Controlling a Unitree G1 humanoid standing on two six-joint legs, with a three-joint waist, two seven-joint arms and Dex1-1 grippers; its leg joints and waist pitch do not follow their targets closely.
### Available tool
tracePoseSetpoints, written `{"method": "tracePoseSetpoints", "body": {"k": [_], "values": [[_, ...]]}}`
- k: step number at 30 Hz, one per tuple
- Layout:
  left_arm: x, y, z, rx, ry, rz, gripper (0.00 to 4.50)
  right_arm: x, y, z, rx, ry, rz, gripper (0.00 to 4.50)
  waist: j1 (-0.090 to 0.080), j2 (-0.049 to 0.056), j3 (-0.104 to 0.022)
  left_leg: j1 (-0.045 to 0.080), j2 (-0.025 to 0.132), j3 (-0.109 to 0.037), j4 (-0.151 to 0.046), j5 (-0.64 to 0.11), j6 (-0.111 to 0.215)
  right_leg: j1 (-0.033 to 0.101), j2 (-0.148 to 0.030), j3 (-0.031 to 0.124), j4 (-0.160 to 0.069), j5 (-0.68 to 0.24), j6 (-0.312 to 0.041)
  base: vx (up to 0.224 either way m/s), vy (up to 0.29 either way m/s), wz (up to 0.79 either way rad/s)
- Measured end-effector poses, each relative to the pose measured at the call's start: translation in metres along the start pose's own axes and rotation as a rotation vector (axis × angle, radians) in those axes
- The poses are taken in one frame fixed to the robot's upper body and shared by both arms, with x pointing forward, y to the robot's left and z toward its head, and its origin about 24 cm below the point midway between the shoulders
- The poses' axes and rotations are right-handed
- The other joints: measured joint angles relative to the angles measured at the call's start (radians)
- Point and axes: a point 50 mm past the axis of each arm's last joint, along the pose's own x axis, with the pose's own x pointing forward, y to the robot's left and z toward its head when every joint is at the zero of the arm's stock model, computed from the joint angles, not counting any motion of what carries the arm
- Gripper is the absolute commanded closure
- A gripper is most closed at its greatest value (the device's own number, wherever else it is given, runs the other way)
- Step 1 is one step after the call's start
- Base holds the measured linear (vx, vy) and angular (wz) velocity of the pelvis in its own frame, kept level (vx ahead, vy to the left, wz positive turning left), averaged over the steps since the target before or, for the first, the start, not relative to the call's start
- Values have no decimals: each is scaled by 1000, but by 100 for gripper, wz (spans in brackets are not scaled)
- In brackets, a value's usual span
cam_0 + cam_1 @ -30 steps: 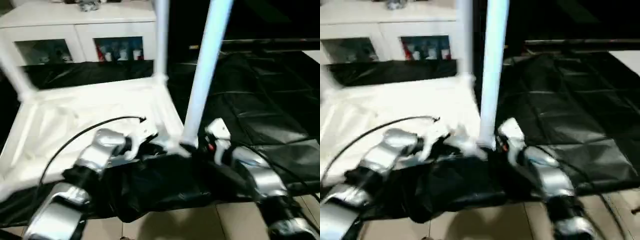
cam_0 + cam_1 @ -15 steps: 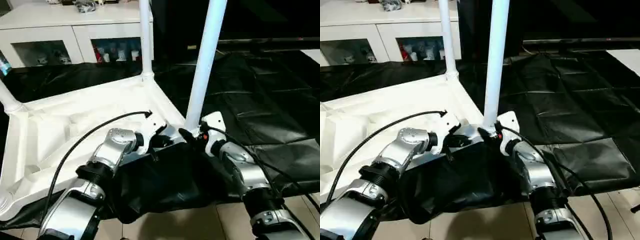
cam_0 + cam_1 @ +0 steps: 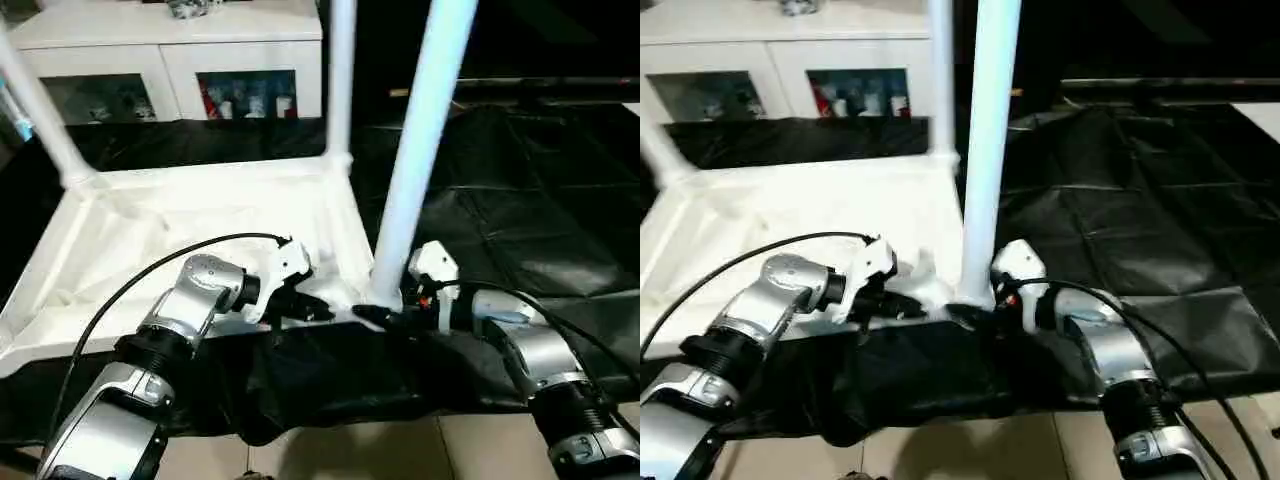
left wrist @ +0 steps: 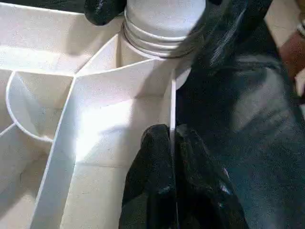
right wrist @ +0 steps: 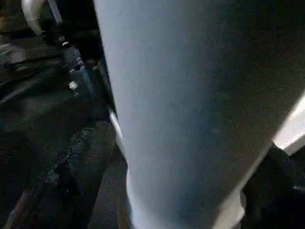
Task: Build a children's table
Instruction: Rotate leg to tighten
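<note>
Two grippers act here: keep the left gripper [image 4: 172, 157] pinching the tabletop [image 3: 180, 215] rim (fingers pressed together), right gripper [image 3: 385, 316] spread round the near leg [image 3: 420, 150]; seat it straight.

white table leg [image 5: 190, 119] up close

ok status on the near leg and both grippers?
Left gripper shut on tabletop rim. Right gripper fingers straddle base of near leg. Leg upright in corner socket. Black sheet bunched under near edge.
</note>
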Motion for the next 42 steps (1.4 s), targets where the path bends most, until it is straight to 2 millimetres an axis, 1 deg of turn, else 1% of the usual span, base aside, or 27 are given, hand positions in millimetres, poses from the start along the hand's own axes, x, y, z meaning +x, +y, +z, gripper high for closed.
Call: {"method": "tracePoseSetpoints", "body": {"k": [4,5,8,10,15,20,21,23,25,27,28,29,30,32,36,37,38,40,42], "values": [[-4,-2,-4,-5,6,-30,450,-8,3,-2,-5,19,43,68,5,-1,0,0,1,0,0,0,0,0,0,-1,0,0,0,0,0,0],[-5,-2,-4,-5,5,-30,450,-8,4,-3,-4,24,52,94,5,-1,0,0,1,0,0,0,0,0,0,-1,1,0,0,0,0,0],[-6,-2,-4,-6,5,-33,450,-9,4,-3,-2,28,54,106,4,-1,1,0,1,0,0,0,0,0,0,-1,1,0,0,0,0,0],[-6,-3,-4,-6,5,-37,450,-9,4,-3,5,31,55,131,5,-1,1,0,1,0,0,0,0,0,0,-1,1,0,0,0,0,0],[-4,-3,-3,1,2,-43,450,-9,5,-4,16,34,51,169,8,-1,1,0,1,0,0,0,0,0,0,-1,1,0,0,0,0,0],[3,-4,-2,12,1,-36,450,-11,8,-9,38,33,19,176,13,-1,0,0,1,0,1,0,0,1,0,0,1,0,0,0,0,0],[5,-3,-2,14,1,-24,450,-9,9,-9,44,29,2,179,13,-1,0,0,1,0,1,0,0,1,0,0,0,0,0,0,0,0],[12,1,1,10,-6,40,450,-7,3,-12,64,19,-104,179,11,-1,0,3,1,0,3,0,0,5,0,1,0,0,1,0,0,0],[19,6,4,-11,-21,118,450,-1,-4,-14,89,-8,-242,180,2,-1,0,4,0,0,4,0,0,6,-1,2,0,-4,7,0,0,0],[30,13,9,-32,-31,214,450,9,-14,-14,139,-45,-410,181,-11,-1,0,5,0,0,6,0,0,5,-1,2,-1,-5,8,0,0,0],[32,13,11,-36,-33,228,450,11,-15,-14,149,-50,-439,181,-13,-1,0,5,0,0,6,0,0,5,-1,2,-2,-5,8,0,0,0],[40,15,15,-51,-39,274,450,17,-19,-14,179,-61,-535,181,-22,1,0,5,-1,0,5,0,0,6,-1,2,-6,-5,8,0,0,0],[46,16,18,-62,-42,302,450,20,-22,-13,197,-64,-597,181,-26,2,-1,5,-2,0,5,0,0,6,-2,3,-6,-5,8,0,0,0],[51,15,19,-70,-46,318,450,22,-23,-14,205,-65,-638,181,-29,4,-2,5,-2,0,5,0,0,7,-2,3,-7,-5,8,0,0,0],[50,16,18,-78,-48,323,450,25,-22,-13,190,-72,-644,181,-31,5,-3,6,-2,0,4,0,0,7,-2,2,-7,-5,8,0,0,0],[50,16,18,-78,-48,319,450,25,-22,-13,188,-73,-639,125,-31,6,-3,6,-2,0,4,0,0,7,-2,2,-7,-5,8,0,0,0],[50,16,18,-78,-47,315,450,25,-22,-13,188,-76,-632,111,-31,6,-3,6,-2,0,4,0,0,6,-2,2,-7,-5,8,0,0,0],[49,15,17,-77,-44,299,450,23,-21,-13,184,-80,-593,109,-33,6,-3,6,-2,0,4,0,0,6,-2,2,-7,-5,8,0,0,0],[48,15,18,-74,-44,283,450,19,-22,-13,162,-70,-557,83,-32,6,-3,5,-2,0,4,0,0,7,-2,2,-6,-5,8,0,0,0]]}}
